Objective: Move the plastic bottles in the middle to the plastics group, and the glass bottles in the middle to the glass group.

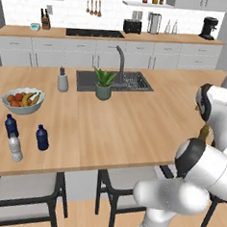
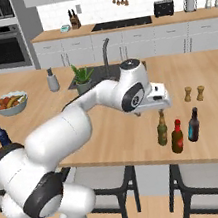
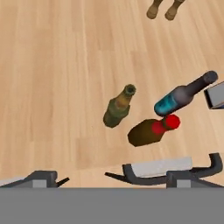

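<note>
From the left base view: the wooden bench (image 1: 134, 122) runs wide, and at its near left corner two small dark blue bottles (image 1: 42, 138) stand beside a clear ribbed water bottle (image 1: 15, 147). That's the plastics cluster. Just behind them a pale bowl (image 1: 9, 108) holds fruit: bananas and orange and red pieces. A potted plant (image 1: 104, 84) stands by the sink.

Over to the right base view: the arm reaches across the bench, its white hand hanging just above the olive-green bottle (image 2: 161, 130). Right beside that one stands the brown bottle with red cap (image 2: 177, 137), then the very dark long-necked bottle (image 2: 193, 125). All three are upright and close together near the front edge. Two pepper mills (image 2: 193, 93) stand further back.

Now the hand view, looking down: the tool (image 3: 113, 175) has its jaws spread wide and nothing between them. The green bottle's open top (image 3: 129, 90) lies just ahead, with the red cap close by.

These glass bottles look rigid, smooth and slippery, breakable if tipped, and top-heavy. I'd take the green one on its body below the shoulder, not on the thin neck, and watch the neighbours.
</note>
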You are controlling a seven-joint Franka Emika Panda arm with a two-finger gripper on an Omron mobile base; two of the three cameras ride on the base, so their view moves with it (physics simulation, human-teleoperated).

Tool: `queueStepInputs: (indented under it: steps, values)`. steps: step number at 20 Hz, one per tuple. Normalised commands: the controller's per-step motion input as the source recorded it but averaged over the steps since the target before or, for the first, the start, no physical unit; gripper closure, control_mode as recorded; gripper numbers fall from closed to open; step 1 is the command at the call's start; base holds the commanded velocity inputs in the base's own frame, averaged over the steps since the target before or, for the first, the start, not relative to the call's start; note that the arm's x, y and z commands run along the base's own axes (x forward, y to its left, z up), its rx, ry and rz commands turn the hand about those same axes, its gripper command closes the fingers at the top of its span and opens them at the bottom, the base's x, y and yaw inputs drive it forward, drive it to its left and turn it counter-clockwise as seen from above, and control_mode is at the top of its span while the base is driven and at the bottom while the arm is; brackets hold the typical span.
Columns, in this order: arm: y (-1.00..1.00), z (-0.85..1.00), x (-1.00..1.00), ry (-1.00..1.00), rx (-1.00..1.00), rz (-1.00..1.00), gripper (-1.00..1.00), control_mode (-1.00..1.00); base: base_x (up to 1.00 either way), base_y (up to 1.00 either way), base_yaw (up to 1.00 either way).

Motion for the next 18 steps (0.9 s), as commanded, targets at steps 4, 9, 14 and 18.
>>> queueStepInputs:
  steps: [4,9,14,18]
  values:
    - [0.99,-0.03,-0.56,-0.01,-0.10,0.00,-1.00,-1.00,0.00,0.00,0.00]
    - [0.82,-0.04,-0.76,-0.13,-0.01,0.00,-1.00,-1.00,0.00,0.00,0.00]
    - [0.77,-0.01,-0.79,-0.15,0.00,0.00,-1.00,-1.00,0.00,0.00,0.00]
    - [0.70,0.00,-0.75,-0.09,0.00,0.00,-1.00,-1.00,0.00,0.00,0.00]
